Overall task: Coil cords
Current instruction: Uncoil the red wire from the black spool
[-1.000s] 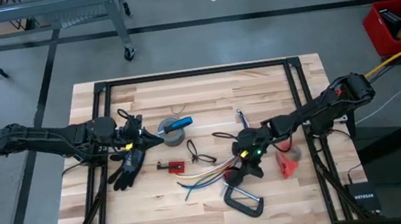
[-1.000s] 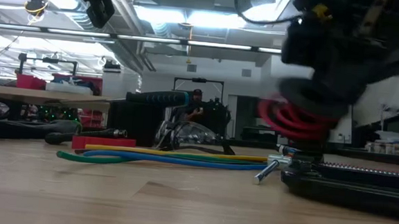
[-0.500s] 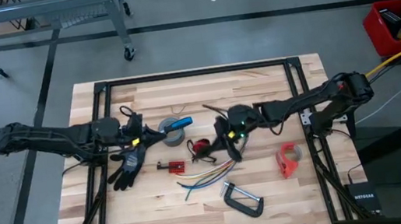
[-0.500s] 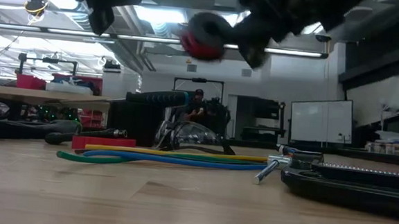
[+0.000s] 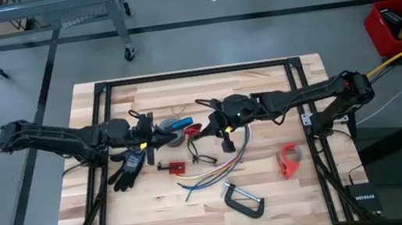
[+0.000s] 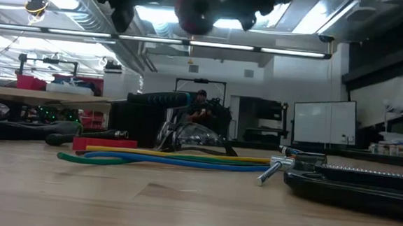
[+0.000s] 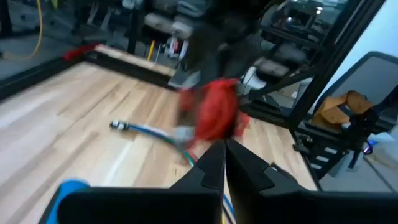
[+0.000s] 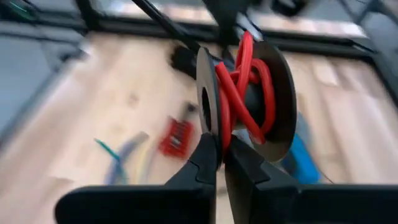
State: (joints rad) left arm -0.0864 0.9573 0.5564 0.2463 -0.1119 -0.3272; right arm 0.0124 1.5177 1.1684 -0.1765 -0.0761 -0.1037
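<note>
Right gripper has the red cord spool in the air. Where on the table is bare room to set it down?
Bare wood runs along the far edge of the table, beyond both arms, and along the near-left corner below the black glove. The middle is crowded: tape roll, coloured wires, C-clamp. The right gripper holds the red cord spool there.

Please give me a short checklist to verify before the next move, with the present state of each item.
1. Right gripper shut on the red cord spool: ok.
2. Spool lifted clear of the table: ok.
3. Left gripper shut, holding nothing: ok.
4. Left gripper touching the spool: cannot tell.
5. Coloured strand bundle lies loose on the table, not coiled: not ok.
6. Thin black wire coiled: not ok.
</note>
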